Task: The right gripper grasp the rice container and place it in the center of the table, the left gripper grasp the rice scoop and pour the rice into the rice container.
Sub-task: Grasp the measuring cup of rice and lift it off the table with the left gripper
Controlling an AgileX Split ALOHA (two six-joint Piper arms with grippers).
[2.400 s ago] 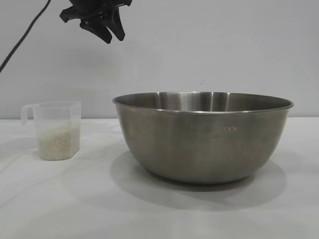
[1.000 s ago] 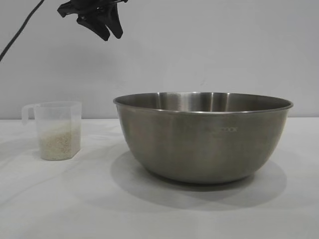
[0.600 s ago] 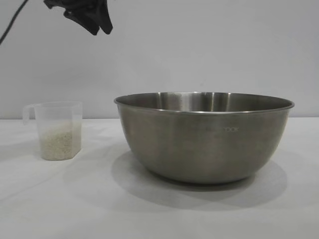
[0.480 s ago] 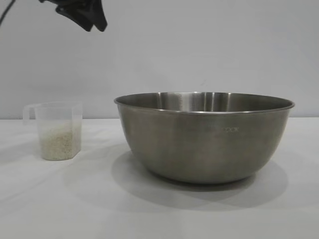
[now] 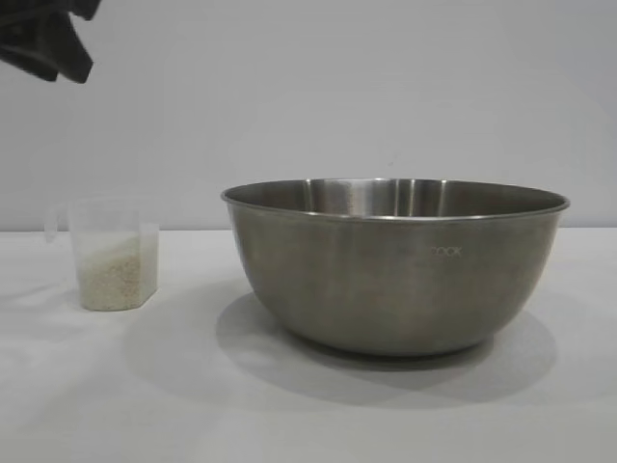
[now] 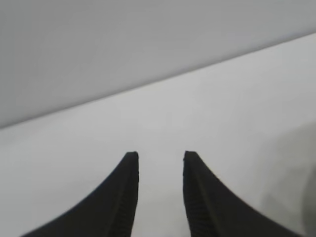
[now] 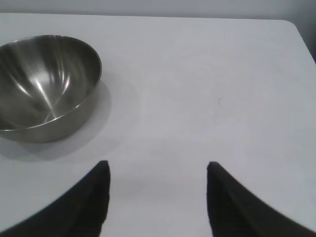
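Large round brushed stainless-steel rice container [image 5: 395, 265], thin rolled rim, small lettering, empty, standing on the plain white, slightly wrinkled table [image 5: 308, 415]. Small transparent faceted plastic rice scoop [image 5: 114, 254], part-filled with off-white rice [image 5: 116, 275], stands well below the left end effector [image 6: 160, 157], whose dark ribbed fingers are slightly apart, gripping nothing. Right end effector [image 7: 158, 168] spread wide, empty; the container sits well apart from it.

The left gripper [image 5: 48, 48] hangs high at the exterior view's upper left corner, its two dark fingers [image 6: 126, 197] parted by a narrow gap with nothing between them. The right gripper [image 7: 158, 170] hovers with its fingers spread wide and empty.
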